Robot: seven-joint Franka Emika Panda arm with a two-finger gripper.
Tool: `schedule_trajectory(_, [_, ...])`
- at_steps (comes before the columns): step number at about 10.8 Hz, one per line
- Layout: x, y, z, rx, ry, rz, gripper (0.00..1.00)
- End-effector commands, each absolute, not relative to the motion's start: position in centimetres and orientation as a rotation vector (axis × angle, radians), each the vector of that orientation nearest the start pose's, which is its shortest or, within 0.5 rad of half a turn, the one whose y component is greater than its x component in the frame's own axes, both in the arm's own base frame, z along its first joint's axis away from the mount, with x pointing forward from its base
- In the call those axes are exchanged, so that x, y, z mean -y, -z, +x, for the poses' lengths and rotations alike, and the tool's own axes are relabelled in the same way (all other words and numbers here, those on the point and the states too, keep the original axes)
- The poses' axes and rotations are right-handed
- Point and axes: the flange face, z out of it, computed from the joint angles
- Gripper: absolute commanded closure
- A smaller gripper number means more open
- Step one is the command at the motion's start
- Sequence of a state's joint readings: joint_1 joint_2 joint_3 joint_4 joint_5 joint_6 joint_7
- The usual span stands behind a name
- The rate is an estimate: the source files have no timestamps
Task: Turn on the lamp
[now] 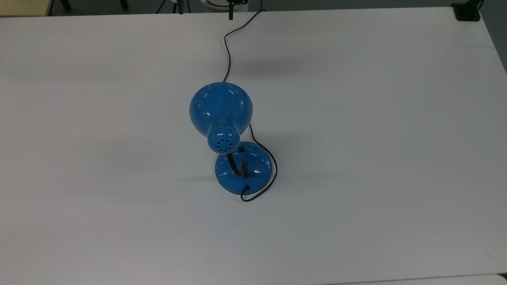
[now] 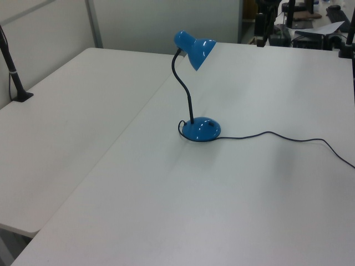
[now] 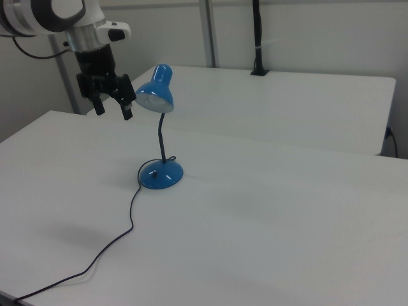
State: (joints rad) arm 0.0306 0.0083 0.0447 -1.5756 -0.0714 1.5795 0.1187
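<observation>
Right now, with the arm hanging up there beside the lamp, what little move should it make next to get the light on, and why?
Probably lower the pincer toward the lamp's base. It hangs open in the air at shade height, touching nothing, while the small black switch sits low on the base, under the shade's rear cap in the top view. The shade looks unlit.

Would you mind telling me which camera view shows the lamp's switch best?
The top view: looking down on the lamp, the small black switch sits clear on the blue base beside the shade. In the left view it is a faint dark mark; in the right view it is a small dark mark too.
</observation>
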Motion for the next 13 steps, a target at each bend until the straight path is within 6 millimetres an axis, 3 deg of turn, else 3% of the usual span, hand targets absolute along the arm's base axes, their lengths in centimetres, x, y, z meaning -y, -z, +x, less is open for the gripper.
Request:
schedule_trajectory(1, [-3.31, -62.13, 54.77, -0.031, -0.045, -3.212, 0.0])
schedule_trajectory(11, [-3.65, -61.61, 54.83, -0.018, -0.059, -3.212, 0.01])
schedule_trajectory(12, [-3.76, -61.47, 54.94, -0.015, -0.06, -3.21, 0.18])
schedule_trajectory(13, [-3.83, -61.42, 54.97, -0.01, -0.057, -3.212, 0.42])
